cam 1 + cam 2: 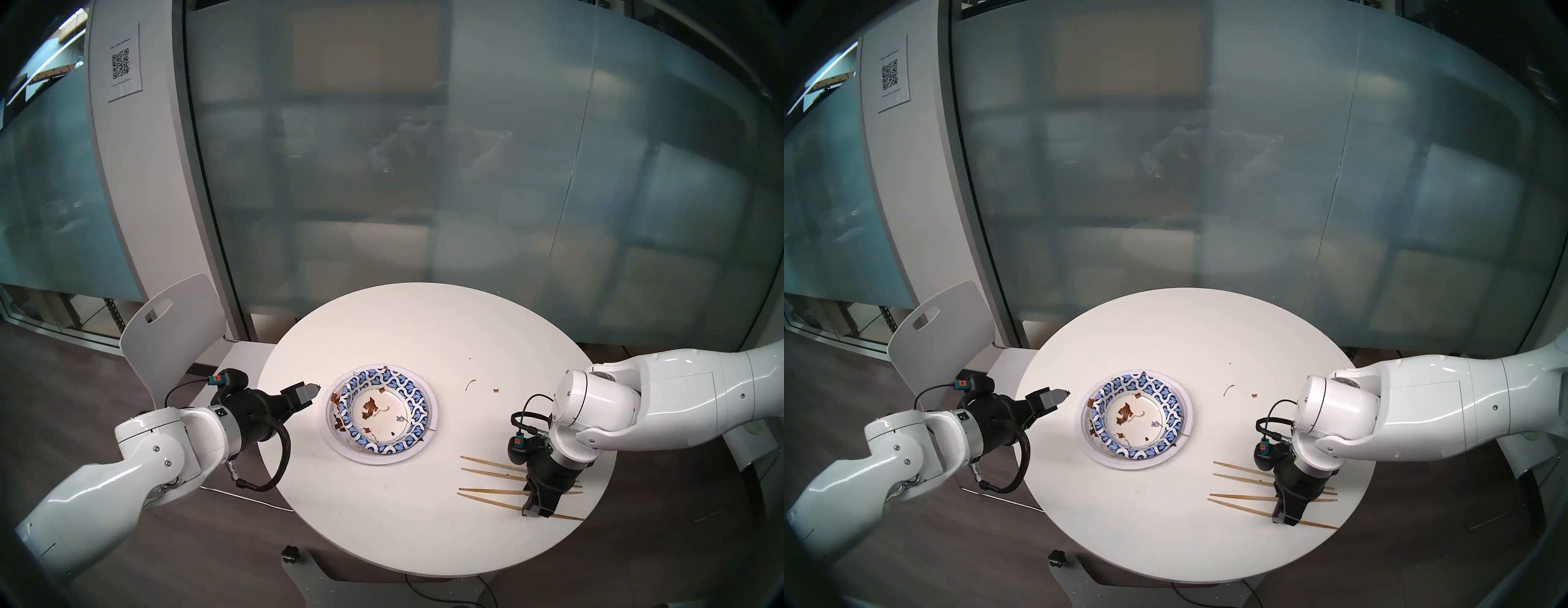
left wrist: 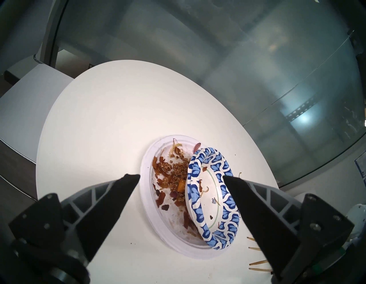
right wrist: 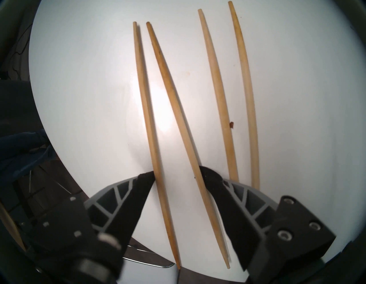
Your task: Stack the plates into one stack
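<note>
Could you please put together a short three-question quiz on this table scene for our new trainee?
1. True or false: the blue-patterned plate sits level inside the white plate.
2. How many chopsticks lie on the table?
3. Which gripper stands over the chopsticks: A) left gripper B) right gripper?

Key
1. False: in the left wrist view it leans, one edge raised over the food scraps.
2. Four.
3. B: its open fingers bracket two chopsticks that lie flat on the table; the left gripper, open and empty, hangs beside the plates.
</note>
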